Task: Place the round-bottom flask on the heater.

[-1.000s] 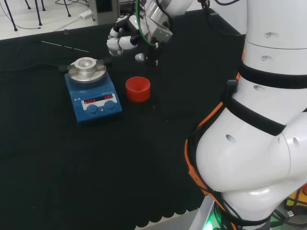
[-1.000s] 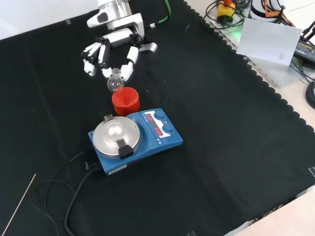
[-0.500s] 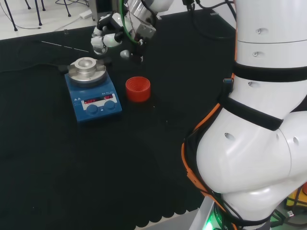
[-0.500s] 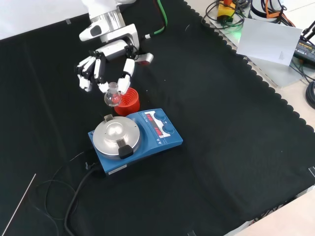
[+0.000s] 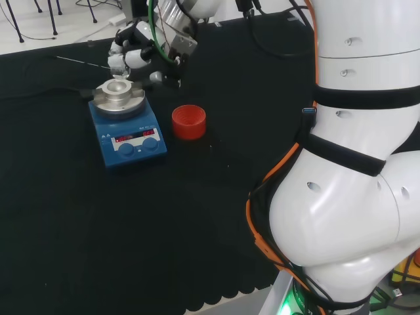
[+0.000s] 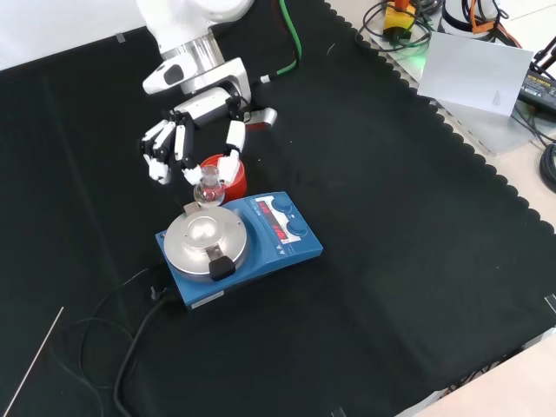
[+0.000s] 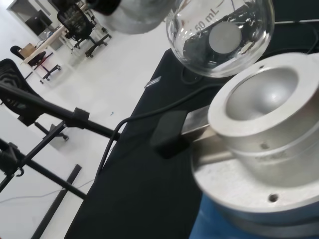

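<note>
Cloth (image 6: 408,287): I see one black sheet covering the bench; its scalloped edge shows in the front view.
Heater (image 6: 239,239): I count one, blue, with a silver top block (image 5: 119,93). My wrist view shows that the block (image 7: 259,124) has a bowl-shaped hollow, which the front view barely reveals.
Hand (image 6: 187,139): fingers curled down around the flask's neck, pinching it; the other fingers hang spread and hold nothing. In my head view the hand (image 5: 134,52) partly hides what it grips.
Red stand (image 5: 189,122): one ribbed ring, just beside the heater. In the front view the stand (image 6: 228,169) is partly behind the hand and flask.
Round-bottom flask (image 6: 208,192): one, clear glass, held in the air over the block's far edge, not resting on it. In the wrist view the flask (image 7: 219,35) hangs close above the hollow, neck cut off. In the head view I can hardly make it out.
</note>
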Controlling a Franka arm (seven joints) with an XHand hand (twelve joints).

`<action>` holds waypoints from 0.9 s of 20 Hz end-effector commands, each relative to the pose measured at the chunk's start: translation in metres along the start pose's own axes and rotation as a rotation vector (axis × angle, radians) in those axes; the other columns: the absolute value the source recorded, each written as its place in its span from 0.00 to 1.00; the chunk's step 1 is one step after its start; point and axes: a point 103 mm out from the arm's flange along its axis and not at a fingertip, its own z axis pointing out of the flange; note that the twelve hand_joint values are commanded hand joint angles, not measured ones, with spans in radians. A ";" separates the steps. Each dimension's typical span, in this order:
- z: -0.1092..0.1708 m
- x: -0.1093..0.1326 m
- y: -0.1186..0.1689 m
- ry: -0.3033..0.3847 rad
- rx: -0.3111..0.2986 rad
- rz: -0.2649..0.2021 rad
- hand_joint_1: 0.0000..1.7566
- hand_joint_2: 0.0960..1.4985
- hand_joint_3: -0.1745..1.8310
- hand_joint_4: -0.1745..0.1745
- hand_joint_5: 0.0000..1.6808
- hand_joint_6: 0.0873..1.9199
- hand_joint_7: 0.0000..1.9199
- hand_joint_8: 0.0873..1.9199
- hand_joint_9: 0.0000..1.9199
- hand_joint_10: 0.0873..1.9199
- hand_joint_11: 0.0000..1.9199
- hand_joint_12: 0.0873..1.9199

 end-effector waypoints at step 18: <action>0.020 -0.005 0.019 0.009 0.046 -0.011 0.61 0.64 0.14 1.00 0.68 0.36 0.21 0.24 0.31 0.24 0.09 0.67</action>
